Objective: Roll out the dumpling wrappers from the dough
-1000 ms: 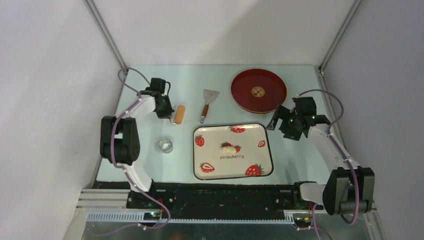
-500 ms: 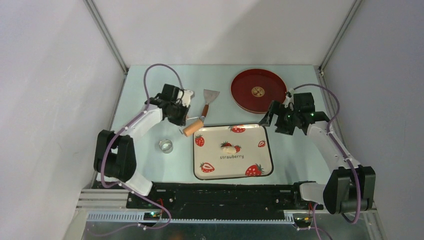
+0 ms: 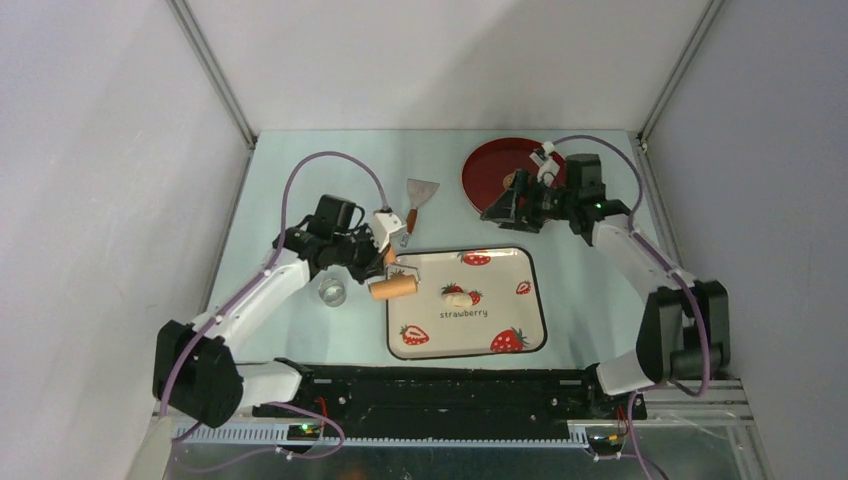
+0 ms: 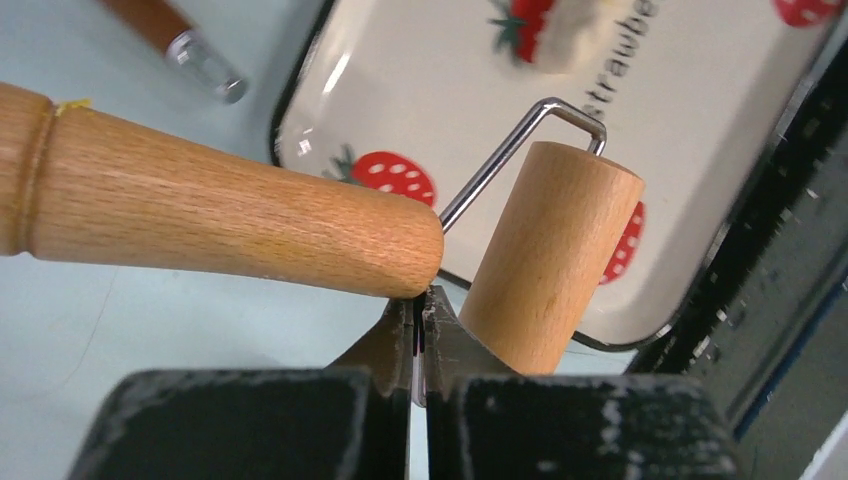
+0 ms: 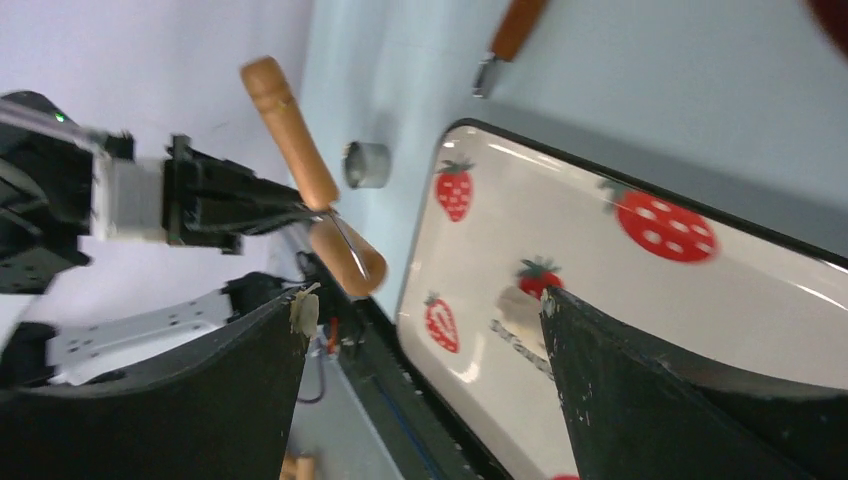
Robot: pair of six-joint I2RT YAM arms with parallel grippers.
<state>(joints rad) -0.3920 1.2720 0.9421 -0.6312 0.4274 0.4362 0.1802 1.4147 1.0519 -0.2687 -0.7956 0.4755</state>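
The dough (image 3: 458, 297) is a small pale lump in the middle of the strawberry tray (image 3: 532, 325); it also shows in the right wrist view (image 5: 518, 312) and blurred in the left wrist view (image 4: 585, 18). No dumpling wrappers are in view. My left gripper (image 3: 390, 252) is shut on the wooden rolling pin (image 3: 393, 288), whose roller hangs over the tray's left edge, left of the dough. In the left wrist view the jaws (image 4: 420, 300) pinch the pin at the handle's end (image 4: 220, 225), next to the roller (image 4: 550, 260). My right gripper (image 3: 502, 209) is open and empty over the red plate's near-left rim, its fingers (image 5: 560, 340) wide apart.
The red plate (image 3: 535, 175) sits at the back right. A scraper with a wooden handle (image 3: 415, 200) lies behind the tray. A shiny metal cutter ring (image 3: 332, 292) stands left of the tray and also shows in the right wrist view (image 5: 366, 165). A dough crumb sticks to the right gripper's fingertip (image 5: 303, 312).
My left gripper has carried the rolling pin from the table's left side rightward and nearer, to the tray's left edge. My right gripper has swung left and back over the red plate's rim.
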